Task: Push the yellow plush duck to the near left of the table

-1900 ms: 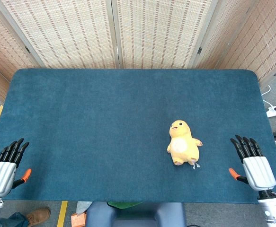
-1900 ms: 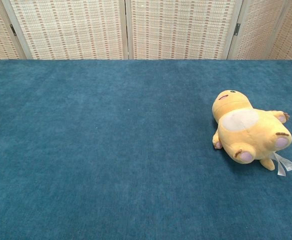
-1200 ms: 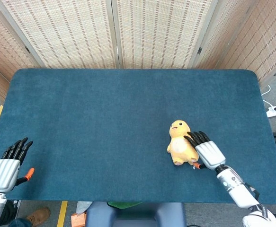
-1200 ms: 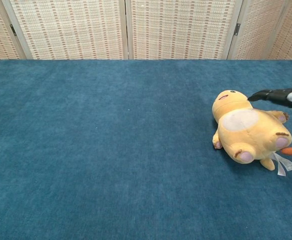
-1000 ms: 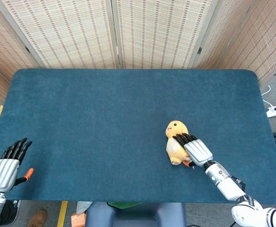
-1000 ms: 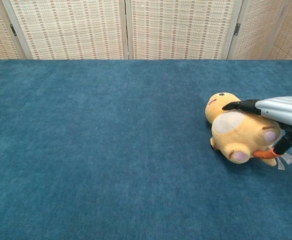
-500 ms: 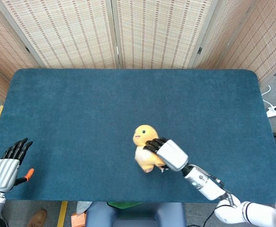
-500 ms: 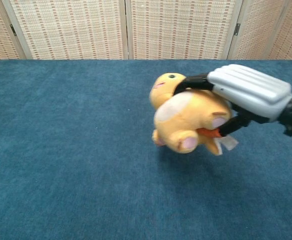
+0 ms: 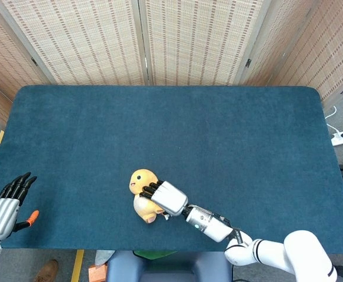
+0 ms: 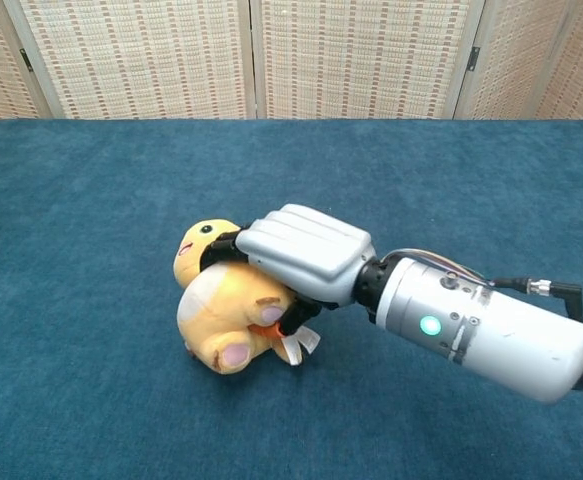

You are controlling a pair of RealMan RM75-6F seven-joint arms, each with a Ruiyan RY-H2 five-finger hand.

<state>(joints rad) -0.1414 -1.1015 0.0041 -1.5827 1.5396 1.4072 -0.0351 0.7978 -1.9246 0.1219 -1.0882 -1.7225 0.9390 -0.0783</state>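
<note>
The yellow plush duck lies on its side on the blue felt-covered worktop, in the lower left-centre of the head view, head toward the top of the frame and pale belly turned down-left. In the chest view the yellow plush duck sits left of centre with one pink-soled foot facing the camera.

The right hand presses against the duck's right flank. Its silver back faces up and its dark fingers wrap over the body near the neck; in the chest view the right hand drapes over the toy, and an orange thumb tip is tucked under the belly. Judgement: this is a cupping hold, fingers above and thumb below, so the soft toy cannot roll or slip out from under a sideways push. Whether the duck rests its full weight on the cloth or is partly lifted cannot be told.

The right forearm reaches in from the lower right of both views, low over the cloth, pointing toward the upper left.

The left hand hovers at the lower left edge of the head view, fingers extended together, holding nothing, well apart from the duck. It does not show in the chest view.

Judgement: the duck has a stretch of worktop yet to cross to the near-left corner.
</note>
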